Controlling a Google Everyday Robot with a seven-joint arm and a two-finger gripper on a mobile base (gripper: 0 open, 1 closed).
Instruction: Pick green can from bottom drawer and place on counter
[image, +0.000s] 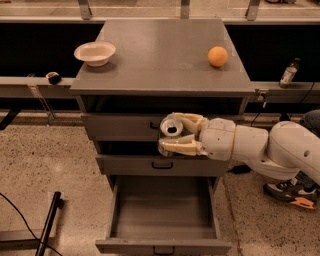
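Note:
My gripper (173, 133) is shut on the green can (170, 129). I see the can's silver top with its opening, held between two pale fingers (182, 146). The gripper hangs in front of the top drawer's face, above the bottom drawer (163, 242), which is pulled out and shows a bare grey floor. The counter (160, 57) lies above and behind the gripper. My white arm (260, 147) reaches in from the right.
A white bowl (95, 52) stands on the counter's left side and an orange (218, 56) on its right. A clear bottle with a dark cap (289, 73) stands on the ledge at right. A small dark object (53, 77) sits on the left ledge.

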